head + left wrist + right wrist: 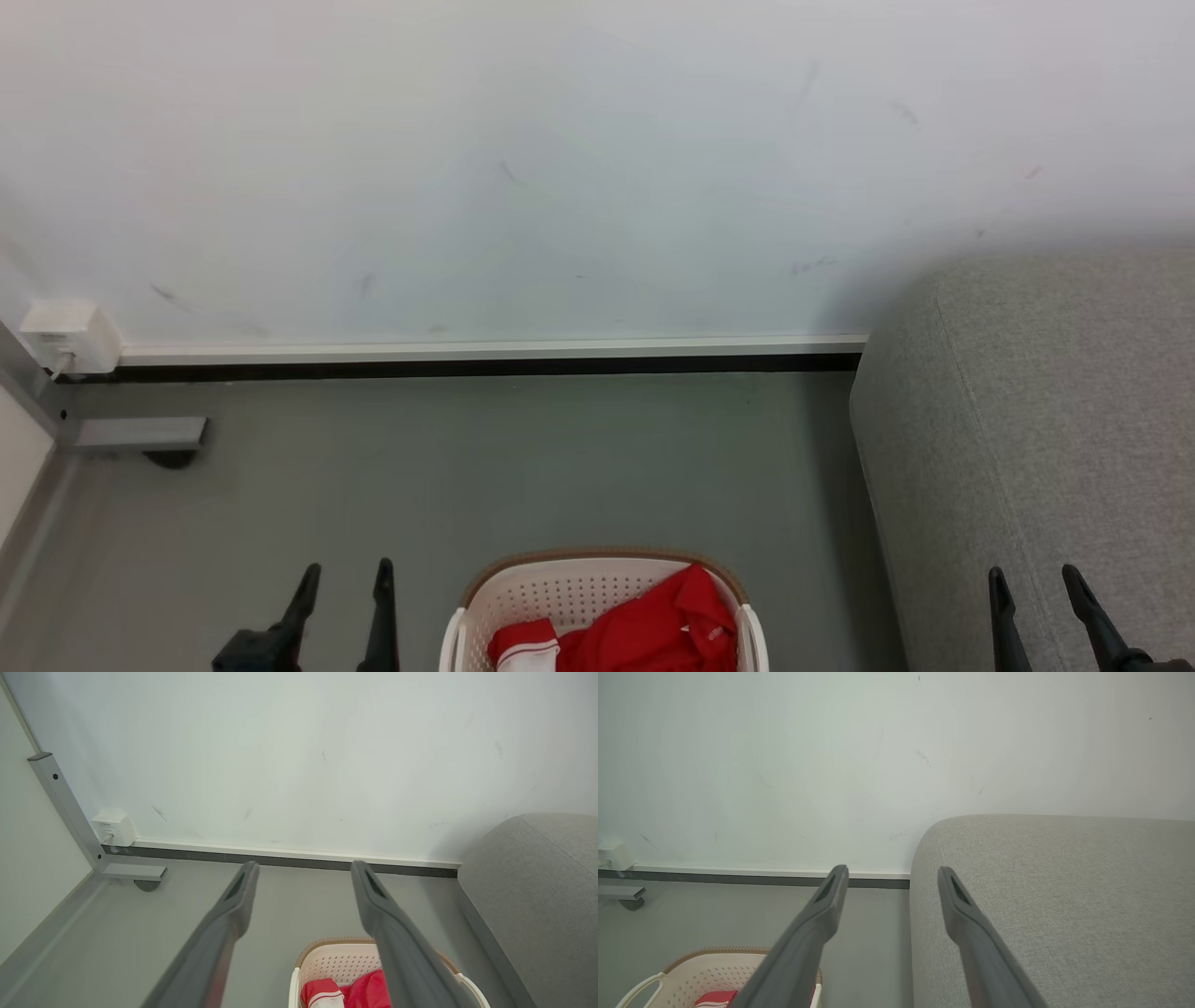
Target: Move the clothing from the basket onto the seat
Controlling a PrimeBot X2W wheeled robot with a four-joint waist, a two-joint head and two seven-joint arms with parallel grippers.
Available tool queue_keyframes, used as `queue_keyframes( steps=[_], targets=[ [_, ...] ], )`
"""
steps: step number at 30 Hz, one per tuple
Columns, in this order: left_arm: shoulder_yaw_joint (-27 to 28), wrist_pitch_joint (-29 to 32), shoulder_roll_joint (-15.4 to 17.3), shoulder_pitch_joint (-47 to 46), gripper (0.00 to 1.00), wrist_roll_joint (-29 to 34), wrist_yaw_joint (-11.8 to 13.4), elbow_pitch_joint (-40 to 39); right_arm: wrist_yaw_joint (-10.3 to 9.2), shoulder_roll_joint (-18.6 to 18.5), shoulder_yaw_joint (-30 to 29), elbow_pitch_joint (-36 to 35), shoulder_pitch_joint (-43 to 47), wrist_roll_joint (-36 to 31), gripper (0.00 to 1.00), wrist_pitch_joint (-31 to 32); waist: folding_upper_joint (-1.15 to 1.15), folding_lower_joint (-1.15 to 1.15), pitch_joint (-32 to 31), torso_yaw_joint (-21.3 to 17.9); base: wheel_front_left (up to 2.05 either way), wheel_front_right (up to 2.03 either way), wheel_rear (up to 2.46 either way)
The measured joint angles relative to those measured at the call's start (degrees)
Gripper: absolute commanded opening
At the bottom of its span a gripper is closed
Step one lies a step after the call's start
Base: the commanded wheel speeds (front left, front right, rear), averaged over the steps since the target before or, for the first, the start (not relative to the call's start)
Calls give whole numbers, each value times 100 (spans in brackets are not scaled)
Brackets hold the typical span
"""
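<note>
The cream-white basket (560, 597) with a brown rim stands on the grey floor at the bottom middle of the head view. Red clothing (644, 630) with white trim lies bunched inside it. The grey fabric seat (1046, 411) fills the right side. My left gripper (344, 574) is open, left of the basket and apart from it. My right gripper (1034, 579) is open over the seat's front left part. The left wrist view shows the basket (336, 963) and clothing (366, 991) below my open gripper (303, 868). The right wrist view shows my open gripper (892, 872) at the seat's (1064, 896) corner.
A white wall with a white and black skirting (485, 359) closes the far side. A white socket box (70, 334) and a grey metal frame foot (140, 434) sit at the far left. Bare grey floor (513, 467) lies between basket and wall.
</note>
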Motion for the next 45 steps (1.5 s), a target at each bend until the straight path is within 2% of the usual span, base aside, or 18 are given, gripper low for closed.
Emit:
queue_keyframes(
  steps=[12, 20, 33, 45],
  targets=[
    [-55, 0, 0, -190, 100, 55, -76, -10, 0, 0, 7, -109, -150, 18, 100, 0, 0, 0, 345, -37, 0, 0, 0],
    [-456, -1, 0, -561, 100, 155, -258, 198, 0, -1, 54, -212, -453, 53, 100, 0, 0, 0, 807, -84, 0, 0, 0],
    [-1603, 59, -1, -2069, 100, 360, -605, 1918, 0, -3, 291, -536, -1182, 158, 100, -10, 0, 1, 1817, -300, 0, 0, 0],
    [-2428, 345, -4, -3735, 100, 347, -639, 3195, 0, -10, 436, -1135, -1859, 137, 100, -12, 0, 2, 3139, -573, 0, 0, 0]
  ],
)
